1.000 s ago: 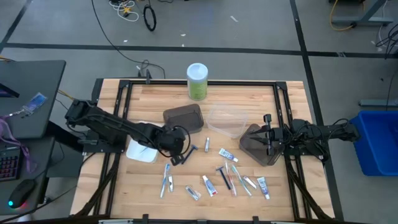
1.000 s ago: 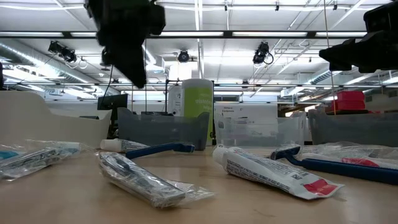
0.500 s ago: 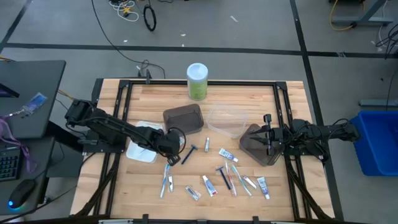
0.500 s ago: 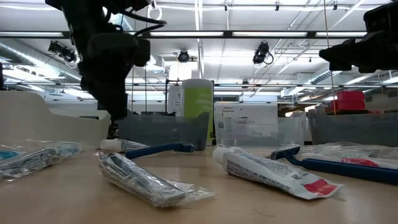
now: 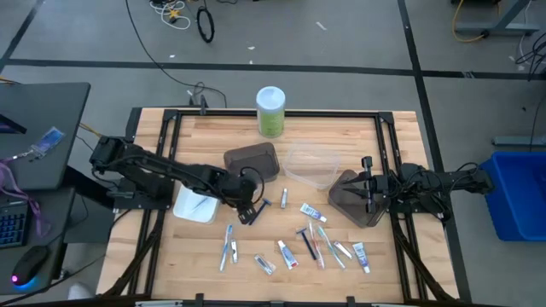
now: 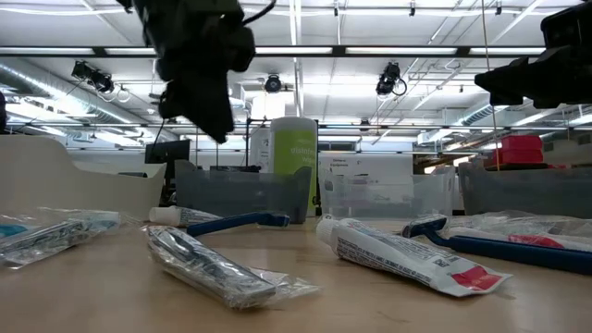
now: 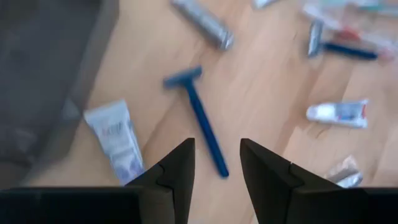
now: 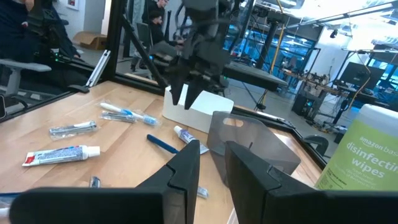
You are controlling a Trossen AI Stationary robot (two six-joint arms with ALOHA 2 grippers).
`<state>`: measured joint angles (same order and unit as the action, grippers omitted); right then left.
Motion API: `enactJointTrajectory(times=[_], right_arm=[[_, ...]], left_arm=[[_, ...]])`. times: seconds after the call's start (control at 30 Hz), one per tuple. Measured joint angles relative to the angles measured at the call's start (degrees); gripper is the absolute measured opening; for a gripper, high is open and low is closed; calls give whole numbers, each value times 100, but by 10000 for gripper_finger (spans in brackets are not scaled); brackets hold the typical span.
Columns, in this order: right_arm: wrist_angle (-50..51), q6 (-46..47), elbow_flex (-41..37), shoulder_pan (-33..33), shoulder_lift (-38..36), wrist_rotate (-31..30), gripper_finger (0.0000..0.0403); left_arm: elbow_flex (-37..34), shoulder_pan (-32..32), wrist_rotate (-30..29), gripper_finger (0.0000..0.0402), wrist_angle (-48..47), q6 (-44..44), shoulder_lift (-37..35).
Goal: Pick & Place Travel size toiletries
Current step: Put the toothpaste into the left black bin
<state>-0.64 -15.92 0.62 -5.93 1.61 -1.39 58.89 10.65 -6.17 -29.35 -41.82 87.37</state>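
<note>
Left gripper (image 5: 248,211) hovering above wooden table (image 5: 341,136), fingers spread, nothing between them. Blue razor (image 7: 198,116) lying directly below, small white tube (image 7: 117,137) just beside it, next to dark tray (image 5: 252,161). Remaining toiletries (image 5: 311,241) lying scattered over near half of tabletop. Right gripper (image 5: 368,186) waiting over other dark tray (image 5: 350,200), fingers parted slightly, empty. Green canister (image 5: 271,112) standing at far edge. Workshop surrounding: ceiling lights, cables trailing across grey floor.

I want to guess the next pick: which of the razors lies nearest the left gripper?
The blue razor lying just beside the open left gripper, near the dark tray; the other razor lies farther right among the tubes.
</note>
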Motion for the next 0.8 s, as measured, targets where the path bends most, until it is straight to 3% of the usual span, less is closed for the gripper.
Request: enactJointTrajectory(times=[0.27, 0.53, 0.8], right_arm=[[0, 0, 0, 1, 0, 0, 86], [12, 0, 0, 0, 90, 0, 86], [-2, 0, 0, 2, 196, -2, 86]], left_arm=[[134, 64, -224, 138, -111, 177, 164], [132, 62, 494, 133, -261, 359, 1025], [144, -212, 663, 112, -433, 580, 876]])
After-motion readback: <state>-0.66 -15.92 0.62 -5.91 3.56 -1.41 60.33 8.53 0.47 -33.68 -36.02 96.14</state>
